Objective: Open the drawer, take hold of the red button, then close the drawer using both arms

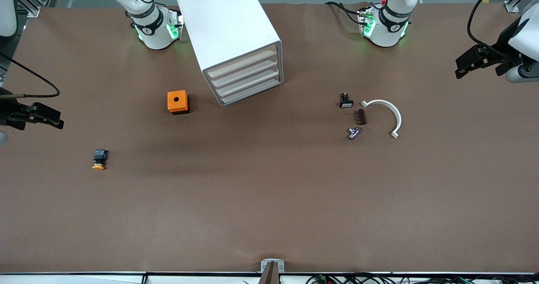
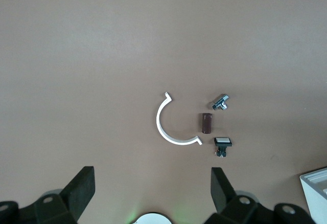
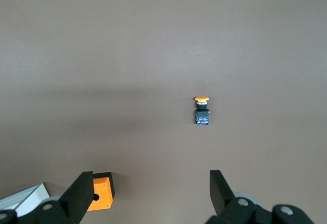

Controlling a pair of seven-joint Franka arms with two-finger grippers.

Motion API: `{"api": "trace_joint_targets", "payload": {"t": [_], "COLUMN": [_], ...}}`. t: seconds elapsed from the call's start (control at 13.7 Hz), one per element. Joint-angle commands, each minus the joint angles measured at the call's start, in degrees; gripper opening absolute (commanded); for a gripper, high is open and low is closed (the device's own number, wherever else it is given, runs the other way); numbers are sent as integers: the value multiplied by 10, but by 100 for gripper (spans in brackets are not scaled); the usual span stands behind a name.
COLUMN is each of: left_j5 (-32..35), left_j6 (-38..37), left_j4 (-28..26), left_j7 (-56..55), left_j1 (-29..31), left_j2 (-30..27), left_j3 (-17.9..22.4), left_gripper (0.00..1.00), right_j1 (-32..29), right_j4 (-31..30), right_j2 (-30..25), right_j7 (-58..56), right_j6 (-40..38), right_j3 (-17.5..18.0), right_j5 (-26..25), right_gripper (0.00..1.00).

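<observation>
The white cabinet (image 1: 229,27) stands at the robots' side of the table. Its four beige drawer fronts (image 1: 246,79) are all pushed in and look alike. The red-capped button is not in view. My left gripper (image 1: 461,68) is open and empty, up over the left arm's end of the table; the left wrist view shows its fingers (image 2: 84,183) wide apart. My right gripper (image 1: 57,120) is open and empty, up over the right arm's end of the table; the right wrist view shows its fingers (image 3: 220,185) wide apart.
A yellow-orange capped button (image 1: 99,159) lies toward the right arm's end, and an orange box (image 1: 178,102) sits beside the cabinet. Toward the left arm's end lie a black switch with a white face (image 1: 346,100), a brown piece (image 1: 361,116), a metal fitting (image 1: 353,132) and a white curved clip (image 1: 391,111).
</observation>
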Motion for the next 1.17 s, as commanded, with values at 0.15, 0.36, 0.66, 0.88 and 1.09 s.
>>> {"api": "trace_joint_targets", "payload": {"t": [0.15,0.36,0.66,0.88,1.09], "left_j5": [11,11,9,2,-28], "left_j6": [-17,-16,-9,20,26], "left_j4": [18,24,25,25,25], "left_j7": [5,6,8,-8,-154], "left_j1": [0,-2,-7,-14,-36], "left_j2": [6,21,105,165,226], "left_j3": [-2,-2,-2,-3,-4], "left_gripper": [100,100,100,100,100], "right_j1": [-9,-9,-8,-8,-8], "right_j4": [4,4,4,4,4], "right_j2": [-5,-5,-5,-5,-5], "right_j7": [2,2,3,2,2], "right_j6": [-7,-7,-7,-6,-6], "right_j3": [5,5,6,6,6], "right_j5": [8,8,8,9,9], "right_gripper": [100,100,100,100,100]}}
